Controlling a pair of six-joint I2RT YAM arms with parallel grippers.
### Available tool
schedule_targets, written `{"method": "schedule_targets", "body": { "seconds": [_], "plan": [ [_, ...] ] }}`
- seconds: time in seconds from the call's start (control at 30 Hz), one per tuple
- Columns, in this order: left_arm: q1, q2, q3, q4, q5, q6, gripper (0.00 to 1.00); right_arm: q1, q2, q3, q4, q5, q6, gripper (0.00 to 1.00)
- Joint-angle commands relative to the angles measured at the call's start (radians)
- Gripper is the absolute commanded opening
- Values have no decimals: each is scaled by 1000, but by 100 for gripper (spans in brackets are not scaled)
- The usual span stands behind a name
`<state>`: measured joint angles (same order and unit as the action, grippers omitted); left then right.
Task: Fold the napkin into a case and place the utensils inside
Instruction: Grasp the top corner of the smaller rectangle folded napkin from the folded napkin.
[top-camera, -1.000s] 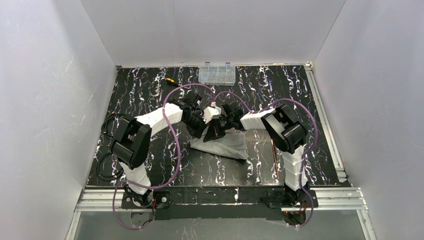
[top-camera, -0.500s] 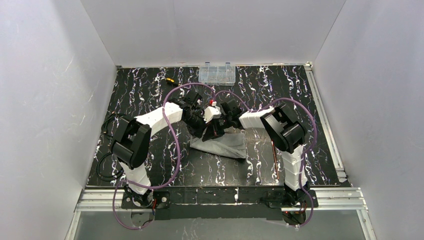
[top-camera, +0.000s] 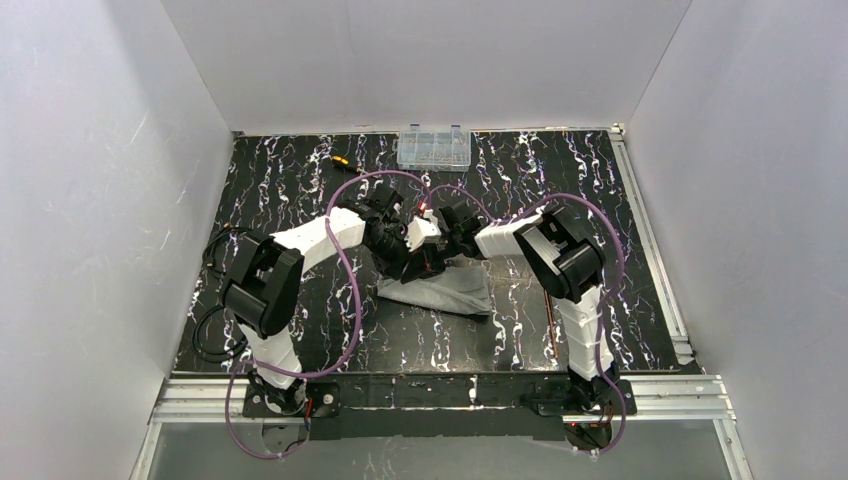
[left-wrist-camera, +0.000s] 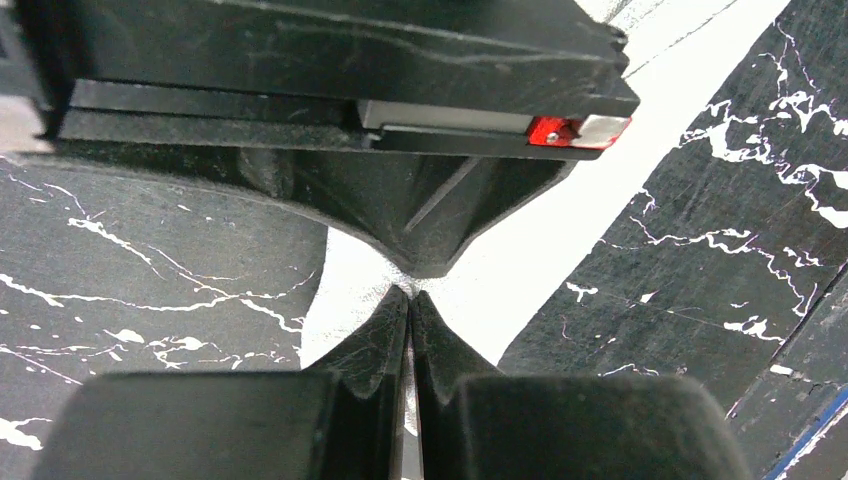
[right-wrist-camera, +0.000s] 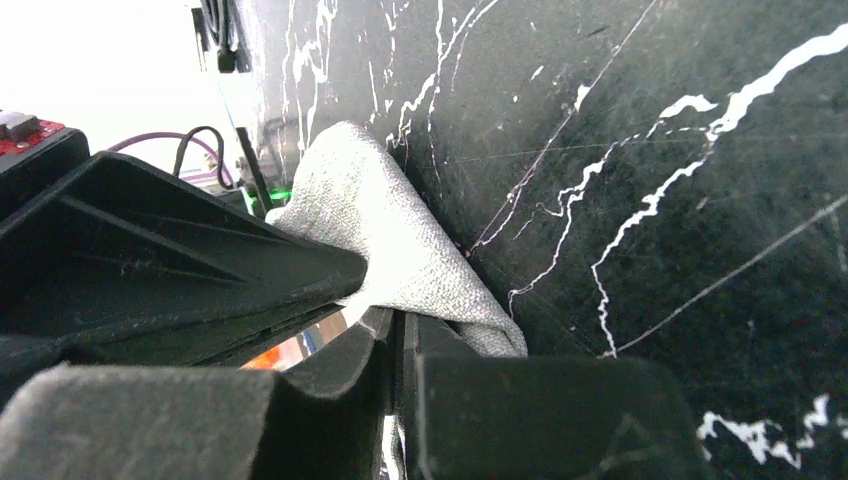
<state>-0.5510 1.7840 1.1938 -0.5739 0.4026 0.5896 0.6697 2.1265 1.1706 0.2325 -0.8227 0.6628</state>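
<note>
Right gripper (right-wrist-camera: 398, 318) pinched shut on napkin (right-wrist-camera: 400, 240) edge, left gripper (left-wrist-camera: 410, 295) closed tight alongside; just shifted slightly toward clear box (top-camera: 433, 147), folding unfinished.

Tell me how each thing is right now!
napkin: folded, one edge lifted off the table by both grippers.
left gripper: jaws shut on the napkin.
right gripper: jaws shut on the napkin.
utensils: lying on the table, outside the napkin.
plastic box: lid seemingly closed, untouched.
screwdriver: lying flat, untouched.
</note>
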Motion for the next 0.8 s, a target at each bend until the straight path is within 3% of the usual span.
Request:
{"method": "schedule_targets", "body": {
  "seconds": [0.0,0.37,0.77],
  "plan": [
    [-6,-25,-16,-18,38,10,0,8,50,63,-148,51,-111,1],
    [-7,-45,-8,-25,60,11,0,5,35,111,-161,83,-105,1],
    [-12,-10,-69,-59,57,73,0,-5,35,50,49,39,44,1]
  ]
}}
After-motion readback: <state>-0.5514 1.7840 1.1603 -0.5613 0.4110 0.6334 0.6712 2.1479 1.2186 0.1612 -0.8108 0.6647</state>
